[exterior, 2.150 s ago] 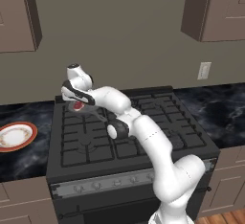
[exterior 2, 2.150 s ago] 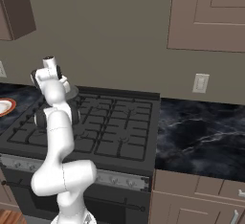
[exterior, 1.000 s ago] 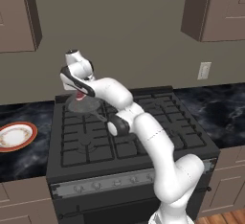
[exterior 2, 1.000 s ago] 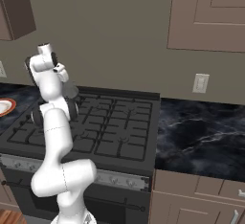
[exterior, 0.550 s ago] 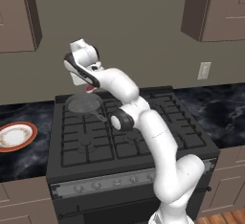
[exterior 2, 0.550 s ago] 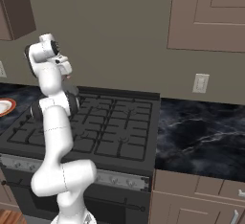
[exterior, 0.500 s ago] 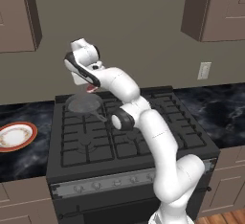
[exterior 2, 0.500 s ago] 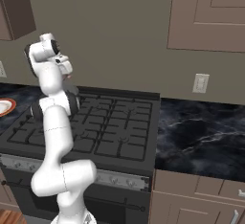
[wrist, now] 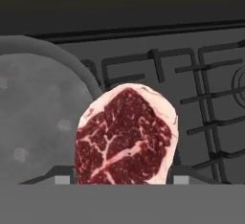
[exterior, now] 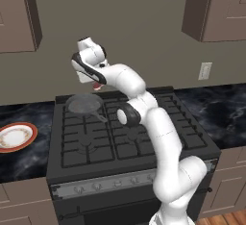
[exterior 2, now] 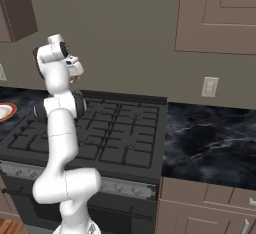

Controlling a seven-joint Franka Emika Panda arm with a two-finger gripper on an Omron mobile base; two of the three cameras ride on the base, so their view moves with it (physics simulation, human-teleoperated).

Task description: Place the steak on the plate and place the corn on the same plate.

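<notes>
Up high over the back of the stove (exterior: 129, 142), tool (exterior: 97, 84) pinching the steak (wrist: 125, 134), with the pan (exterior: 84, 104) just below and the plate (exterior: 15, 136) far off to the left and lower down on the desk (exterior: 24, 159), but next move likely further right, still up high.

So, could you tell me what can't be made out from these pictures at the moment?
- Gripper fingertips: in the hand view they show on either side of the steak, but their contact with it is hidden.
- Frying pan: cut off by the hand view's left edge.
- Plate: cut by the left edge of the right base view; its pattern is too small to read in the left base view.
</notes>
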